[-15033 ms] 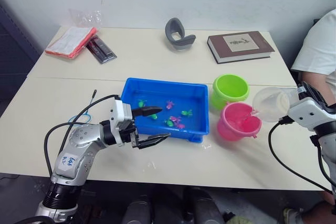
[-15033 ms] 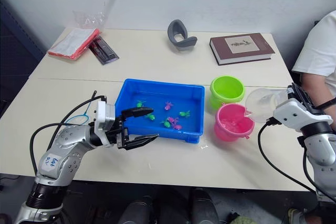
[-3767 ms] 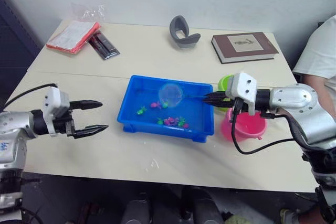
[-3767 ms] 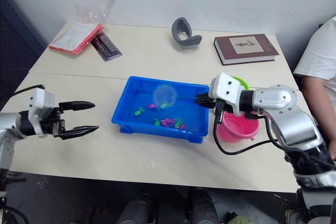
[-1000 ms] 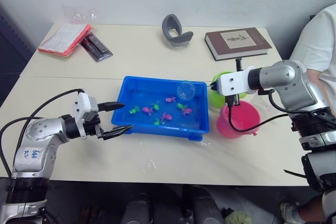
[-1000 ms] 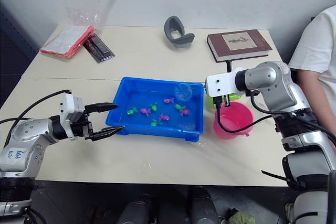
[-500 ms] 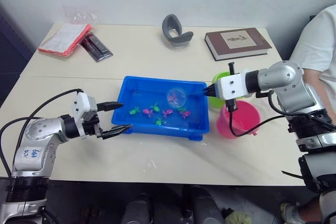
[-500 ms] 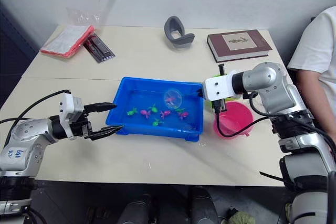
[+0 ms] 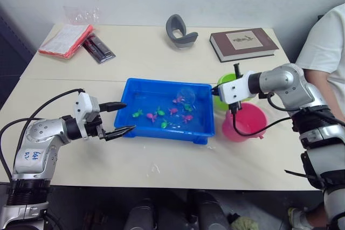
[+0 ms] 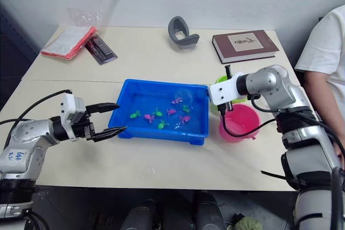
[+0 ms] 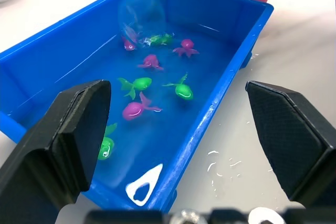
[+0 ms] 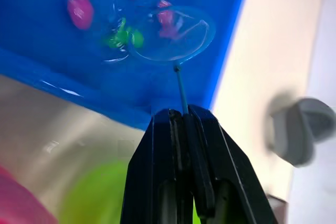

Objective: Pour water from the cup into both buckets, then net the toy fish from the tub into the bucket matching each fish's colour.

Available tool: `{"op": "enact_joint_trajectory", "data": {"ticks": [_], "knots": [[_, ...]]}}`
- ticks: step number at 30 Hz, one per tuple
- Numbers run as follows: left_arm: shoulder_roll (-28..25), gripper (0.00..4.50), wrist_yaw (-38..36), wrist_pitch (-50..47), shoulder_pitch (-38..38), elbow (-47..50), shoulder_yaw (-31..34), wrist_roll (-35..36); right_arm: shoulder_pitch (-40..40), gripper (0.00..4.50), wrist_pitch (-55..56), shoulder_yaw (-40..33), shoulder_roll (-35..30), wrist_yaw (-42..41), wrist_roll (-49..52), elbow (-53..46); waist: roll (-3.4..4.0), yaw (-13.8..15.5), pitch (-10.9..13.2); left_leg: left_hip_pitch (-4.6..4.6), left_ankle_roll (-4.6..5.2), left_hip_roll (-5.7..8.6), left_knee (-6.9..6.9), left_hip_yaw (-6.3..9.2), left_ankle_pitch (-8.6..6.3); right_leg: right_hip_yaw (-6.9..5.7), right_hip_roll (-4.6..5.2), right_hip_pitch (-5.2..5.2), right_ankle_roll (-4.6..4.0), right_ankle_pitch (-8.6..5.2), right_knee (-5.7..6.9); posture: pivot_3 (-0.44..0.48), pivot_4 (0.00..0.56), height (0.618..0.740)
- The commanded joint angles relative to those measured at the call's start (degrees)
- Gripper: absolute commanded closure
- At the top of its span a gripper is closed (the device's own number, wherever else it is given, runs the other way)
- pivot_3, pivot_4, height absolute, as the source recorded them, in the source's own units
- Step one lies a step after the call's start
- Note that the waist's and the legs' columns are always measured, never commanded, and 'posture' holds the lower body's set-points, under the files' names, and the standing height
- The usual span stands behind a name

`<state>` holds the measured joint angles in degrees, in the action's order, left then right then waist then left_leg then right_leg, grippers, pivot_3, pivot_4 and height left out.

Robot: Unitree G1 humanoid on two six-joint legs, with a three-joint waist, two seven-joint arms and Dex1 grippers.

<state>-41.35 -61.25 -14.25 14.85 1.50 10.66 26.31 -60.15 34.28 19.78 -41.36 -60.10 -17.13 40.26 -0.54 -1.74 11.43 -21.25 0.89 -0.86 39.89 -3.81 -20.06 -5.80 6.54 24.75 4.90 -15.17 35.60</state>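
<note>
The blue tub [image 9: 167,133] sits mid-table holding water and several pink and green toy fish [image 9: 161,115]. My right gripper [image 9: 220,94] is shut on the net's thin handle [image 12: 181,90] at the tub's right end. The net hoop [image 9: 186,95] dips into the far right part of the tub, and a pink fish [image 12: 165,18] lies at the hoop. The green bucket [image 9: 218,102] stands behind my right gripper, the pink bucket [image 9: 245,123] just in front of it. By the tub's left end my left gripper [image 9: 128,116] is open and empty. The cup is out of view.
A brown book [image 9: 245,43] and a grey curved object [image 9: 180,28] lie at the back of the table. At the back left are a red packet [image 9: 66,40] and a black item [image 9: 98,48]. A person in a white shirt [image 9: 323,41] sits at the right edge.
The net hoop has shifted from the tub's middle toward its far right corner, and the fish have drifted. My left gripper has moved. Fifteen seconds ago my right gripper held the cup over the pink bucket.
</note>
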Motion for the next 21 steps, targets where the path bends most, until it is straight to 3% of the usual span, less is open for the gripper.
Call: {"op": "enact_joint_trajectory", "data": {"ticks": [1, 11, 21], "knots": [[-0.5, 0.09, 0.3, 0.7, 0.1, 1.4, 0.4, -0.1, -2.2, 4.5, 1.6, -2.5, -0.6, 0.0, 2.6, -0.5, 0.0, 0.0, 0.0, 0.0, 0.0, 0.0, 0.0, 0.0, 0.0, 0.0, 0.0, 0.0, 0.0, 0.0, -0.01, 0.0, 0.15, 0.74], [-0.3, 0.09, 0.6, 1.0, -0.4, 1.4, 0.5, 0.0, 4.0, 4.5, -2.0, -3.1, -3.5, -8.3, 8.9, -11.5, 0.0, 0.2, 0.0, 0.0, 0.0, 0.0, 0.03, 0.03, 0.0, -0.02, 0.01, -0.04, 0.0, 0.0, 0.0, 0.0, 0.15, 0.74], [-0.6, 0.09, 0.3, 1.2, 0.6, 0.6, 0.2, -0.2, 4.9, 4.5, 1.2, -1.4, -3.6, -4.0, 1.3, -6.4, 0.04, 0.0, 0.0, 0.02, 0.01, 0.0, 0.03, 0.0, 0.0, -0.01, 0.0, -0.04, 0.0, 0.0, 0.0, 0.0, 0.15, 0.74]]}}
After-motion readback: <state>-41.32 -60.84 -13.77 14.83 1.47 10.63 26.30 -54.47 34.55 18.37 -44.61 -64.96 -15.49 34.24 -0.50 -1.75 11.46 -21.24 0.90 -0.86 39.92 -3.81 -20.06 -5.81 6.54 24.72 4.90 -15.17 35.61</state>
